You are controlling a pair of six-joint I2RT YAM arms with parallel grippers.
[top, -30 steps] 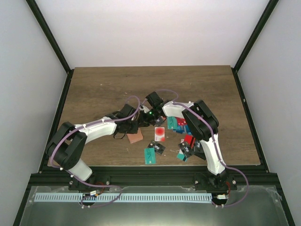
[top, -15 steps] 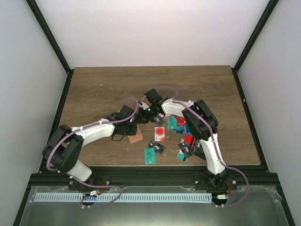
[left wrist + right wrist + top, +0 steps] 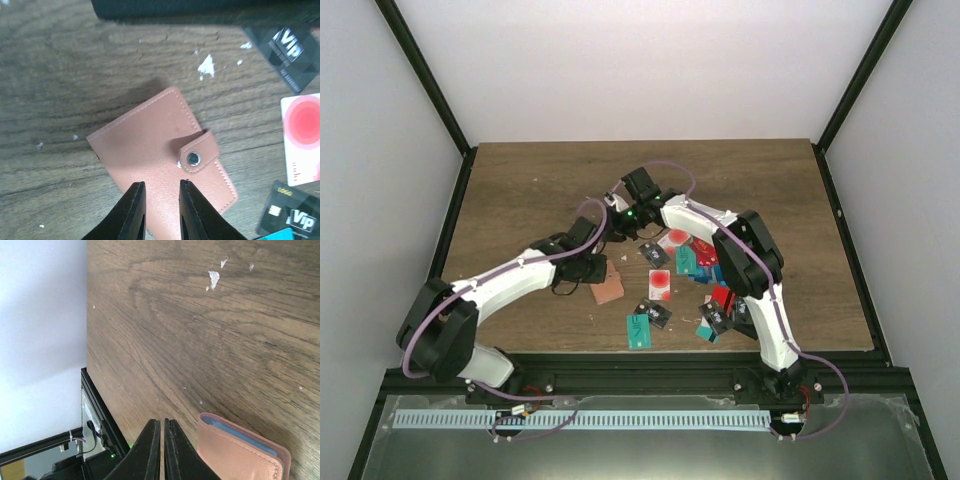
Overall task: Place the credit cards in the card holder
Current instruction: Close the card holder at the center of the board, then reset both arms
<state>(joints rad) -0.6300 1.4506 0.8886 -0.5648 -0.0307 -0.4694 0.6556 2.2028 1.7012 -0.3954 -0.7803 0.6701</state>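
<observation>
The card holder (image 3: 160, 150) is a closed salmon-brown wallet with a snap strap, lying flat on the wood; it also shows in the top view (image 3: 609, 288) and the right wrist view (image 3: 240, 455). My left gripper (image 3: 162, 192) is open a little and empty, its tips just above the holder's near half; in the top view it is over the holder's left edge (image 3: 595, 275). My right gripper (image 3: 162, 440) is shut and empty, beside and left of the holder, farther back in the top view (image 3: 619, 230). Credit cards lie to the right: a red-and-white card (image 3: 660, 284), a teal card (image 3: 639, 331), a black card (image 3: 287, 47).
More cards (image 3: 718, 312) are heaped at the right (image 3: 705, 262) and near the right arm's base. Another red-and-white card (image 3: 675, 240) lies by the right forearm. White flecks (image 3: 207, 65) mark the wood. The table's black frame edge (image 3: 97, 415) runs along the left.
My right gripper has drawn back toward the far side, uncovering a red-and-white card. My left gripper has risen over the holder. The holder has barely moved.
</observation>
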